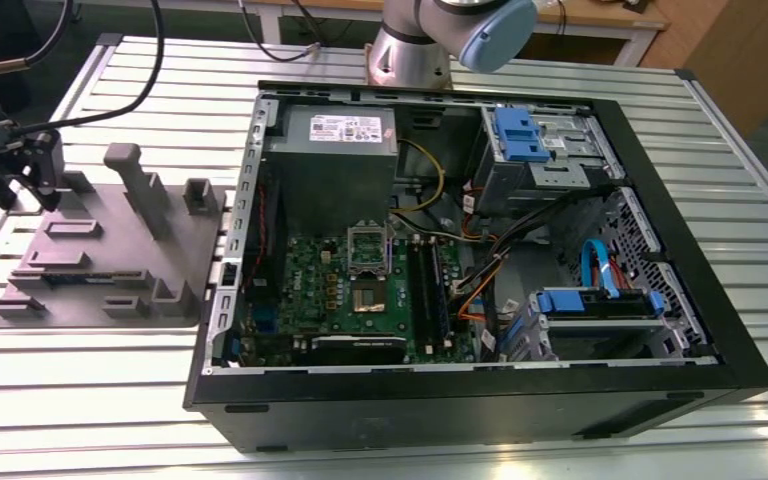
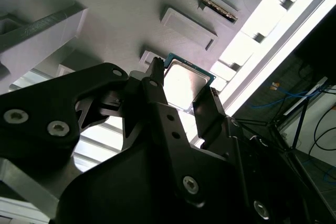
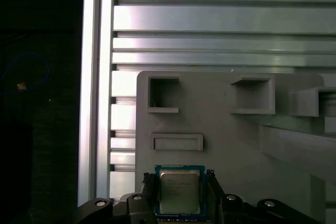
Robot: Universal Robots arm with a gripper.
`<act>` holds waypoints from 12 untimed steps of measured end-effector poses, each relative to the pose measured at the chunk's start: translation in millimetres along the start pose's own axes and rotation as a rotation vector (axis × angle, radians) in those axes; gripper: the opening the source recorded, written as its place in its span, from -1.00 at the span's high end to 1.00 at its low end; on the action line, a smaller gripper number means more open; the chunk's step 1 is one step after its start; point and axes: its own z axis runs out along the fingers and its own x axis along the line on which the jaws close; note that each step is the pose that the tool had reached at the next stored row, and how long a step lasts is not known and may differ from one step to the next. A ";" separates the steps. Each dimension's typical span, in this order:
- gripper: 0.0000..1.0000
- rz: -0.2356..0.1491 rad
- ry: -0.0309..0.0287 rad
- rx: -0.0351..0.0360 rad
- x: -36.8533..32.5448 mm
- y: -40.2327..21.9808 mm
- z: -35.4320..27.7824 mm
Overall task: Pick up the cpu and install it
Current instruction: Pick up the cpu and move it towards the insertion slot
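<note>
**Cpu.** The cpu [image 3: 179, 196] sits between the two fingers [image 3: 149, 184] of the gripper [image 3: 179, 176], which is clamped on two opposite edges of the chip. It lies flat, silvery metal top facing the first wrist camera, with a thin blue border showing around the lid. The chip is square, so it has no long axis; its edges run parallel to the edges of the grey fixture tray [image 3: 226, 145] beneath it. It is held clear of the tray. In the second wrist view the cpu [image 2: 185, 85] shows between the same dark fingers [image 2: 157, 90].

**Surface.** In the exterior view the gripper [image 1: 35, 190] hangs over the tray's [image 1: 91, 255] edge at the exterior view's left. The tray lies on a slatted aluminium counter [image 1: 157, 400], beside an open black computer case [image 1: 491, 400].

**Case.** Inside are a green motherboard [image 1: 311, 275] with its socket [image 1: 365, 293] open, and a grey power-supply box [image 1: 337, 150].

**Room.** Wooden furniture [image 1: 598, 25] stands behind the counter — cables trail nearby.
</note>
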 end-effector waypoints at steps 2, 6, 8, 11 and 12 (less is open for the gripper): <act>0.06 0.000 0.0001 0.0001 0.0 0.0 -0.7; 0.06 0.000 0.0001 0.0001 0.0 0.1 -2.1; 0.06 0.000 0.0000 0.0001 0.0 0.1 -3.5; 0.06 0.000 -0.0003 0.0000 0.0 0.2 -4.6; 0.06 0.000 -0.0003 0.0000 0.0 0.2 -4.9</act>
